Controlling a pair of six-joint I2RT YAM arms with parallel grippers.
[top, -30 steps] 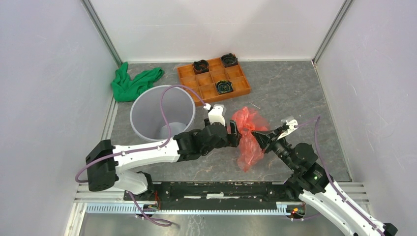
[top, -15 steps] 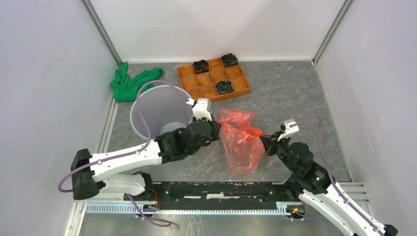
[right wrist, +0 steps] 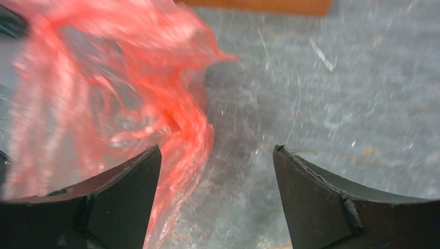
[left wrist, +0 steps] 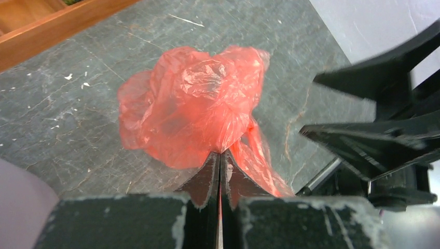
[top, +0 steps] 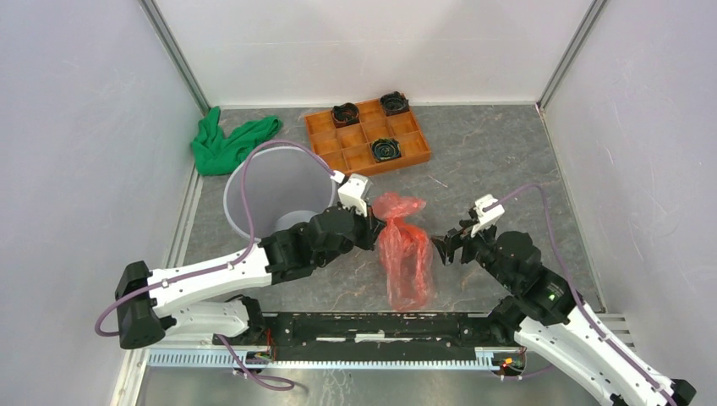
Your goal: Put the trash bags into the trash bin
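Note:
The red-orange trash bag (top: 404,249) hangs crumpled over the middle of the table, its lower part trailing toward the near edge. My left gripper (top: 382,224) is shut on the bag's upper left edge; in the left wrist view the film (left wrist: 197,104) bunches out from the pinched fingertips (left wrist: 220,153). My right gripper (top: 446,248) stands open just right of the bag, holding nothing; in its wrist view the bag (right wrist: 104,98) lies past the left finger (right wrist: 122,199). The grey trash bin (top: 275,196) stands upright behind the left arm, left of the bag.
An orange compartment tray (top: 369,135) with dark items sits at the back centre. A green cloth (top: 228,144) lies at the back left beside the bin. White walls close in the table on three sides.
My left gripper closed on the bag and rose a little. My right gripper let go of the bag and opened wide. The bag now hangs narrower.

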